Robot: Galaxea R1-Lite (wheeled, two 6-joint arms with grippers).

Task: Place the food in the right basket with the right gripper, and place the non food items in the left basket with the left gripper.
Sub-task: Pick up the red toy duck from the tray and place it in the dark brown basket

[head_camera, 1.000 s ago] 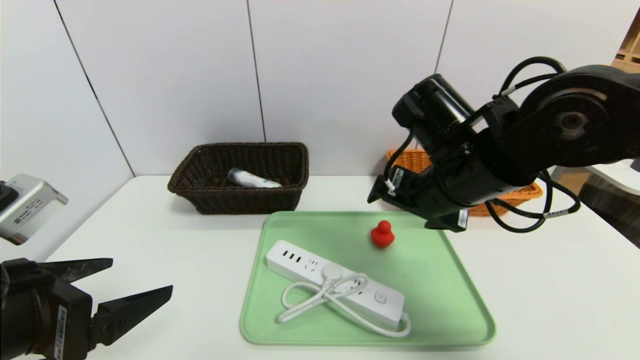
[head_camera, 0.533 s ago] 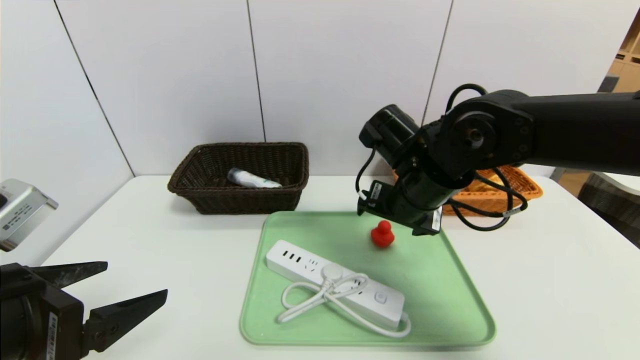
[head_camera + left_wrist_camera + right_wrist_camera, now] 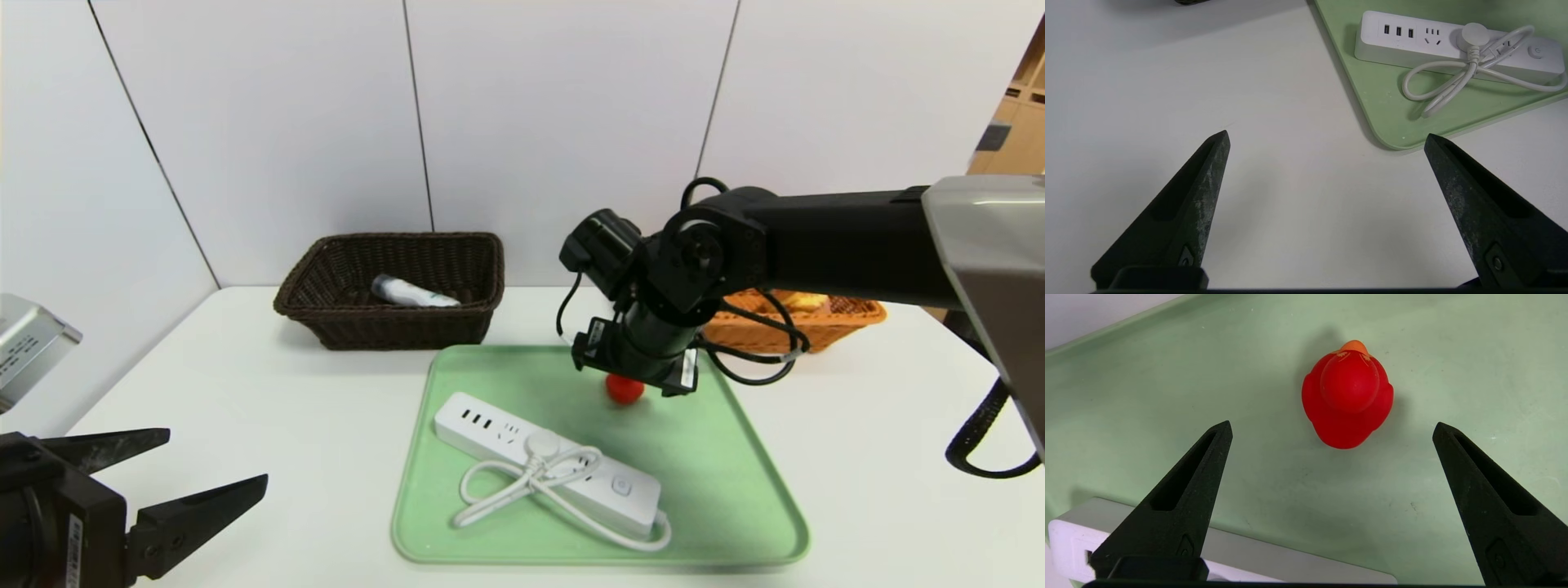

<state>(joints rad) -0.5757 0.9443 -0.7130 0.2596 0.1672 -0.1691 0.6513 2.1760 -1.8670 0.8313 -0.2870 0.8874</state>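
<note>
The right gripper point(image 3: 1332, 422) hangs with its fingers wide apart, its black arm point(image 3: 857, 241) stretched inward from the right. The left gripper point(image 3: 1327, 132) is low at the left, fingers also spread.

head: high, facing forward-down, farthest off, both baskets | left wrist: above white table point(image 3: 1290, 183), facing down, close | right wrist: over green tray point(image 3: 1290, 498), facing down, closest | shared by all: tray, power strip point(image 3: 547, 461)

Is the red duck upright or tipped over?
Upright: the red duck shows its head on top in the right wrist view, base down on the green tray.
</note>
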